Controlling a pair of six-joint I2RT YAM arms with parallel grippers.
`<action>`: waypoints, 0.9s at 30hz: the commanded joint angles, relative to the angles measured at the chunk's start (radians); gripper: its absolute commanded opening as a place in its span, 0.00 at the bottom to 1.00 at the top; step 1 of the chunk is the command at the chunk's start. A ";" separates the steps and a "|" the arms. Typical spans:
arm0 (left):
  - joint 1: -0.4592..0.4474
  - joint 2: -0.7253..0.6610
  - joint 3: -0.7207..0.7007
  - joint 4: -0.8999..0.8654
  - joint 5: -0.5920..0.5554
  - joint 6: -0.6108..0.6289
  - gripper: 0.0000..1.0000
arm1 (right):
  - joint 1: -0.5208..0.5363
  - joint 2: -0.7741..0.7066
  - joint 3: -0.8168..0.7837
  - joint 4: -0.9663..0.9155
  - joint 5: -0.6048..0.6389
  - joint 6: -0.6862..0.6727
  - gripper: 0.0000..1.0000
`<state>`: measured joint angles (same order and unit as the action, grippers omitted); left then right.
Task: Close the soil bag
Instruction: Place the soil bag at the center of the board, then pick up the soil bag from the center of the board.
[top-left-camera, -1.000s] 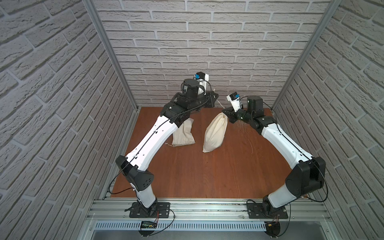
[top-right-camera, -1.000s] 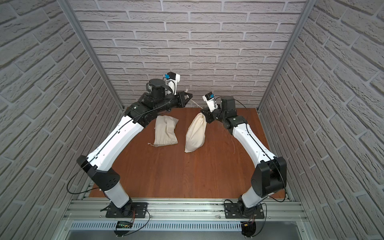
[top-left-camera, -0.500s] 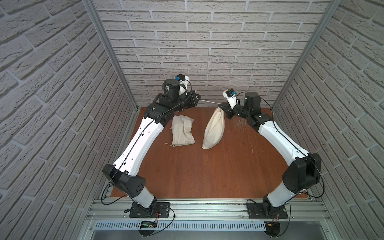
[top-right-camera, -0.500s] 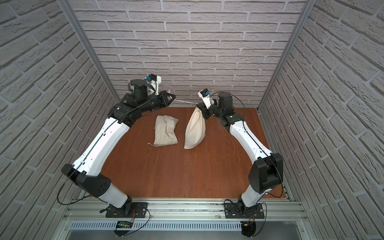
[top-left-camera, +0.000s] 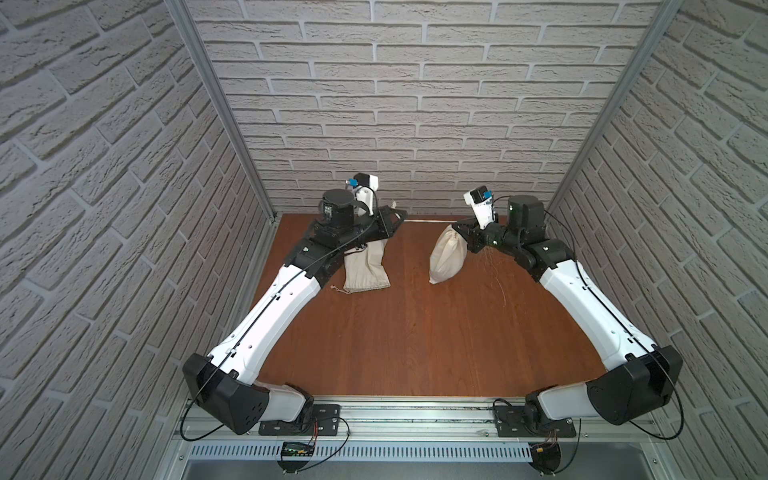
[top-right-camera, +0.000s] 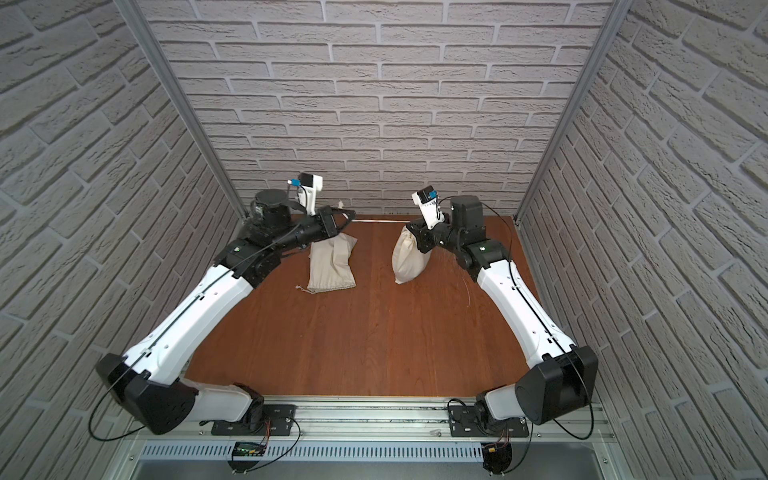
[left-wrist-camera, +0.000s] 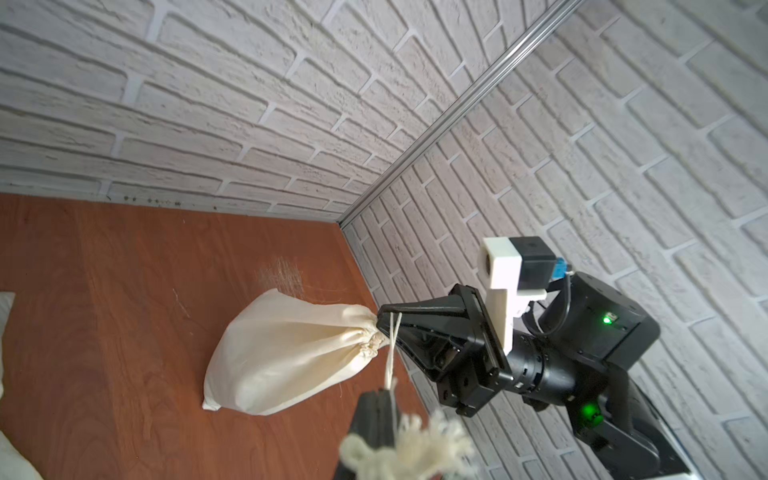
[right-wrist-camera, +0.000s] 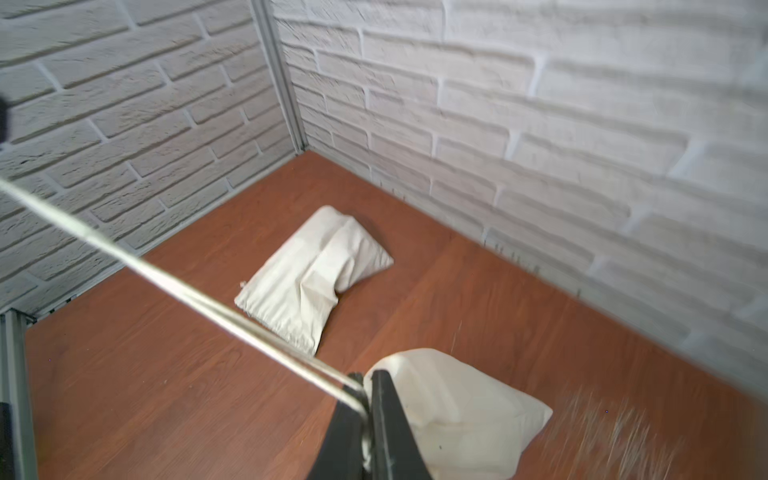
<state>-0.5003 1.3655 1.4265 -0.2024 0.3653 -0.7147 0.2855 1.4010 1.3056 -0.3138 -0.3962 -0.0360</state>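
**At the Rear of the Table: Soil Bag Cinched, Cord Taut Between Both Grippers**

**1. Surface and enclosure.** The table is a reddish-brown wood-grain board. Pale brick walls close it in on three sides, with a metal post at each rear corner. A metal rail along the front edge carries both arm bases. A pale scuffed patch marks the board beside the right arm's wrist.

**2. Soil bag.** In both top views the soil bag sits near the rear wall, right of centre. Its long axis is tilted. The gathered neck points up and toward the rear, and the lower corner rests on the board toward the front. The left wrist view shows the neck puckered tight.

**3. Grippers.** The right gripper has its jaws pressed together on the cord, directly at the bag's neck. The left gripper pinches the same cord just short of its frayed end. Between the two grippers the cord runs straight and taut above the board, roughly parallel to the rear wall.

**4. Other item.** A second bag lies flat to the left of the soil bag, apart from it and partly under the left arm. Its drawstring hem faces the front.
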 joint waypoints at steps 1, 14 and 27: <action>-0.063 -0.076 -0.066 0.204 -0.211 0.065 0.00 | -0.236 -0.029 -0.230 -0.108 0.595 0.253 0.03; -0.211 0.082 -0.279 0.229 -0.368 0.105 0.60 | -0.274 -0.271 -0.669 0.136 0.611 0.609 0.10; 0.297 -0.411 -0.795 0.015 -0.475 0.007 0.94 | -0.163 -0.488 -0.538 -0.024 0.571 0.403 0.76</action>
<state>-0.2668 0.9649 0.7040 -0.1524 -0.1242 -0.6834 0.0647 0.8955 0.7330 -0.3309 0.2283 0.4374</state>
